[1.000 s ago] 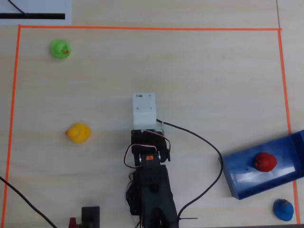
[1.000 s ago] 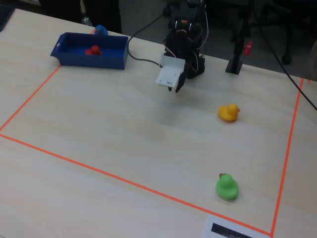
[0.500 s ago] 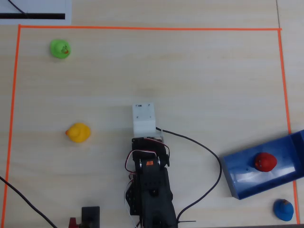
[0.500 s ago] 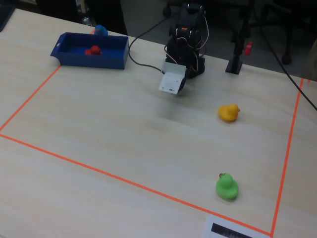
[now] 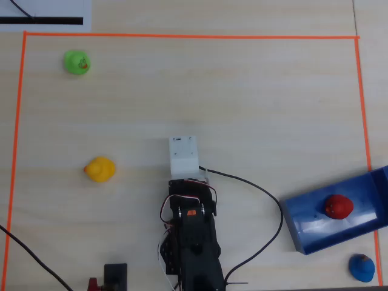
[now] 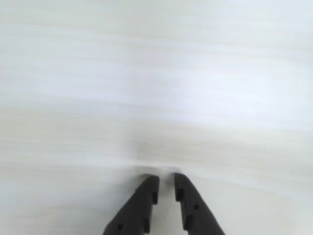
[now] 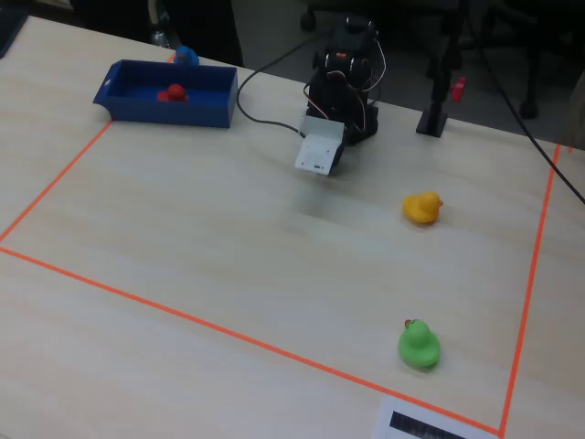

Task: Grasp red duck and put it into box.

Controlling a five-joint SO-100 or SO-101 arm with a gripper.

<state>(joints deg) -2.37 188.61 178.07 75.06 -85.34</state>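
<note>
The red duck (image 5: 337, 207) sits inside the blue box (image 5: 301, 231) at the right edge of the overhead view; in the fixed view the duck (image 7: 171, 92) lies in the box (image 7: 174, 113) at the far left. The arm reaches down to the table in front of its base (image 5: 191, 236), far from the box. In the wrist view my gripper (image 6: 165, 177) points at bare table, its black fingers (image 6: 146, 196) nearly together with nothing between them. In the overhead view the white wrist mount (image 5: 183, 155) hides the jaws.
A blue duck (image 5: 362, 267) sits just outside the box. A yellow duck (image 5: 100, 170) lies left of the arm and a green duck (image 5: 77, 62) at the far left corner. Orange tape (image 5: 182, 36) frames the workspace. A black cable (image 5: 267, 194) loops right of the arm.
</note>
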